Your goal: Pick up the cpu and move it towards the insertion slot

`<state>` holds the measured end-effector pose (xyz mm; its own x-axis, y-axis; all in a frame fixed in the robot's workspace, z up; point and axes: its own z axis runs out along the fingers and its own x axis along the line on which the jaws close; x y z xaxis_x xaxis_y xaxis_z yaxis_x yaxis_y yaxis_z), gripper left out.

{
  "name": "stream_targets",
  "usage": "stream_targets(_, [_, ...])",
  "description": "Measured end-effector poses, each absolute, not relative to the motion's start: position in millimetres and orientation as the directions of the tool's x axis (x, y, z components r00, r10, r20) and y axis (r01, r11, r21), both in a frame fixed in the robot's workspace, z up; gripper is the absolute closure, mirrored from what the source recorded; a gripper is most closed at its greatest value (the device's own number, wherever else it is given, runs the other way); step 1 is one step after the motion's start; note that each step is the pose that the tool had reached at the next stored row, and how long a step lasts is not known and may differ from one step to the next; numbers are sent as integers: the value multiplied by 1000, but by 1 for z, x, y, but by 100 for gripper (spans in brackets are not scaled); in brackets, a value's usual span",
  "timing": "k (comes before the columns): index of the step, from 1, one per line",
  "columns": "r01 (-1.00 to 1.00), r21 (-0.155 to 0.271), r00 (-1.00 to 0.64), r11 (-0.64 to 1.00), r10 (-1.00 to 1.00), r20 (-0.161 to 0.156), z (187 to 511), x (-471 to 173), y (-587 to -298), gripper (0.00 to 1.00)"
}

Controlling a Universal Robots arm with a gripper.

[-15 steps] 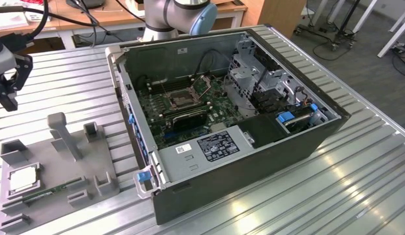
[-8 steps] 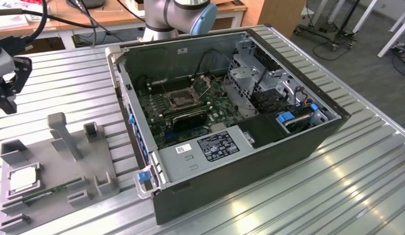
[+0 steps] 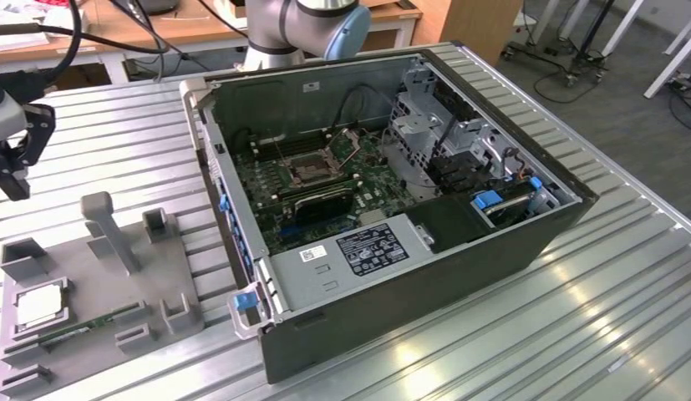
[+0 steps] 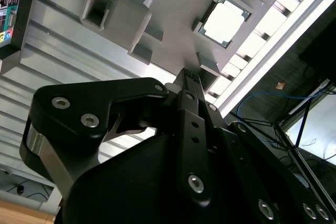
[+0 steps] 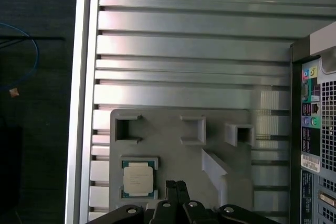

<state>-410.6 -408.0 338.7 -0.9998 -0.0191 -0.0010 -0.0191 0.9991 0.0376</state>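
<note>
- the hand (image 5: 176,186) hangs above the tray (image 5: 169,161), fingers pressed together, holding nothing.
- step in hand, as judged: the approach to the pick; the cpu (image 5: 138,178) lies flat in its tray recess, untouched.
- a grasp would call for the fingers to part and centre over the cpu.
- the slot (image 3: 304,171) sits well apart, inside the case (image 3: 434,276) on the desk (image 3: 612,334).
- counted: one hand, one cpu, one slot, one tray.

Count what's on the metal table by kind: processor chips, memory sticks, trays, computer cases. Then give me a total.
cpu: 1
memory stick: 1
grey tray: 1
computer case: 1
Total: 4
</note>
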Motion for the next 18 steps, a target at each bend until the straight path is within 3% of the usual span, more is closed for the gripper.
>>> stream_targets(18, [-19,38,-1000,999,-19,-1,321,-415,-411,89])
